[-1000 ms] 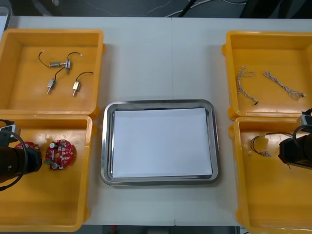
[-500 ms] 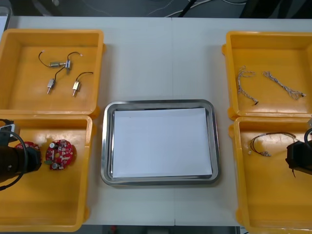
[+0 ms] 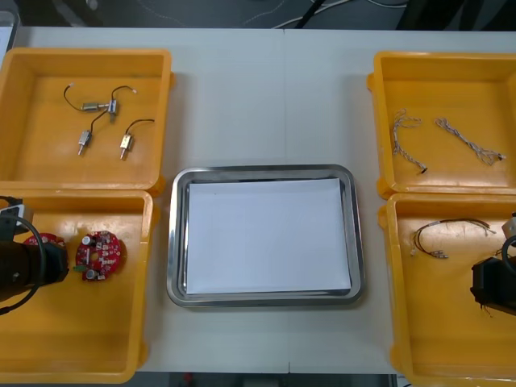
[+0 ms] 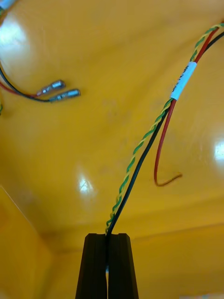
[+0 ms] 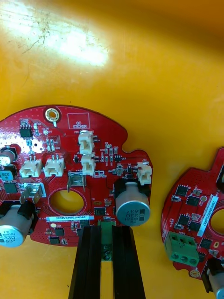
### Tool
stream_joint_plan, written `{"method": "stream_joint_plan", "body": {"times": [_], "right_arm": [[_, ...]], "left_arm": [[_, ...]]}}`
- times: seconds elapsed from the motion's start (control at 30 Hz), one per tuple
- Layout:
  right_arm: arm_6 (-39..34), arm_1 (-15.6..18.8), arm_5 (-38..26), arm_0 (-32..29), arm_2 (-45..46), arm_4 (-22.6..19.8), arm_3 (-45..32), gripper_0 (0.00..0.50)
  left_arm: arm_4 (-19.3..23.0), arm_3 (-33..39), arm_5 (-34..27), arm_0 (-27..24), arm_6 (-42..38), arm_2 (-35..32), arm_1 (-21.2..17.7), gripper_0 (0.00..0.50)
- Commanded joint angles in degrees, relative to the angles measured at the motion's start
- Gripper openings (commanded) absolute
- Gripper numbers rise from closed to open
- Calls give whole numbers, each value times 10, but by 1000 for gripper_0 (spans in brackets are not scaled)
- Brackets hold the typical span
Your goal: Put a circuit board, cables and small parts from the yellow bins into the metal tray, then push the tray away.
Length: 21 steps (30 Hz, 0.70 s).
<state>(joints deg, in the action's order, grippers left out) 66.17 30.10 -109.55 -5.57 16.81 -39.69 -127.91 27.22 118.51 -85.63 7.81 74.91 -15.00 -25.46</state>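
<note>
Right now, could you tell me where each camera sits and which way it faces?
Front view: above the arms, looking steeply down at the table, metal tray and yellow bins; left arm and right arm at its sides.
Left wrist view: on the left wrist, looking along the left gripper's fingers, shut on a circuit board.
Right wrist view: on the right wrist, looking along the right gripper's fingers, shut on a cable.
Shared: front and left wrist views both show that circuit board.
</note>
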Motion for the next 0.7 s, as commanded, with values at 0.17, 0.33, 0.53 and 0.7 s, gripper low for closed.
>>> {"method": "stream_joint_plan", "body": {"times": [0.17,0.33,0.53,0.7], "right_arm": [[-7,-25,-4,-36,18,-6,-37,0],[-10,-36,-4,-58,18,-7,-57,0],[-12,-45,-4,-82,17,-8,-81,0],[-13,-45,-4,-88,16,-7,-81,0]], "left_arm": [[10,81,-76,-22,27,-54,1,0],[13,119,-120,-39,23,-80,-14,0],[21,148,-195,-86,12,-99,-35,0],[24,163,-244,-139,11,-97,-43,0]]}}
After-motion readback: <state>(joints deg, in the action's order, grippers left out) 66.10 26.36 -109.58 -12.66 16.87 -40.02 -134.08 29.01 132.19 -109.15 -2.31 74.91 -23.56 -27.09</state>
